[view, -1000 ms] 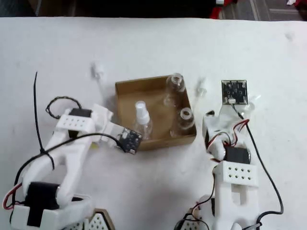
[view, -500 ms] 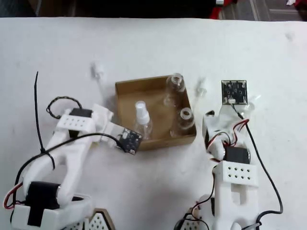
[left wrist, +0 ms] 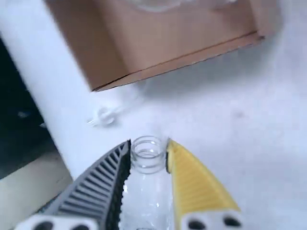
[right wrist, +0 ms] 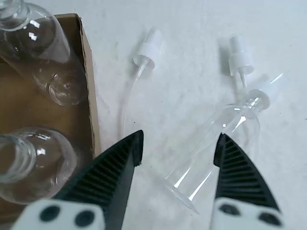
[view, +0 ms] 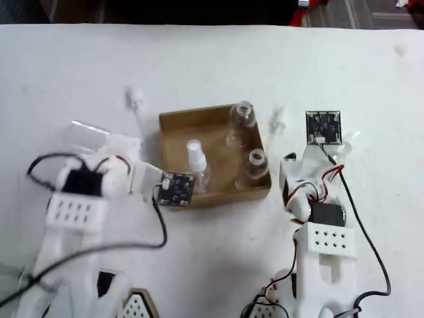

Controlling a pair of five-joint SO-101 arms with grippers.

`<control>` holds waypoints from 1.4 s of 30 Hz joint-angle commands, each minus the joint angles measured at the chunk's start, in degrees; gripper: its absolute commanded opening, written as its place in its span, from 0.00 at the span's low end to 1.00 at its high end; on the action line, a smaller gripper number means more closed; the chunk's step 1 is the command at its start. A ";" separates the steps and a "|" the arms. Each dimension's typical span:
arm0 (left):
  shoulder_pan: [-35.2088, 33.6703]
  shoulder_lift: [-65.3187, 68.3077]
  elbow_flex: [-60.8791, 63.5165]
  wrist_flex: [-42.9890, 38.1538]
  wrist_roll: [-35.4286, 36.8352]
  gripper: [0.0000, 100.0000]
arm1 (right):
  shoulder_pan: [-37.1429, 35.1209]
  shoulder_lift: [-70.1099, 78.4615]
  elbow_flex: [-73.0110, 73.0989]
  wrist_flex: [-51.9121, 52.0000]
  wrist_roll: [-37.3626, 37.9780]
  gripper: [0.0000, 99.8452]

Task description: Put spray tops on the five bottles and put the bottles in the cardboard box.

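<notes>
Cardboard box [view: 175, 132] mid-frame holds three bottles [view: 242, 119], one capped. Left pincer [left wrist: 147, 149] clamps a fourth bottle [left wrist: 144, 201]; right pincer [right wrist: 180, 139] gapes.

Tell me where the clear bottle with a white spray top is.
In the high view that clear spray-topped bottle sits inside the brown cardboard box, left of two uncapped bottles.

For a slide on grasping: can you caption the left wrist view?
Left gripper clamps an uncapped bottle at its neck, cardboard box and a loose spray top beyond.
</notes>
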 commanded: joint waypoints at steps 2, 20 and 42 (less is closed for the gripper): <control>1.27 -16.31 -1.93 -1.14 15.82 0.03 | -0.22 -0.57 -0.35 -1.19 0.62 0.21; 4.35 19.03 -38.86 -11.69 100.22 0.02 | -0.40 -0.57 1.58 -3.12 0.53 0.21; 10.07 22.81 -6.68 -53.54 100.92 0.02 | -0.40 -0.84 3.43 -6.99 0.62 0.21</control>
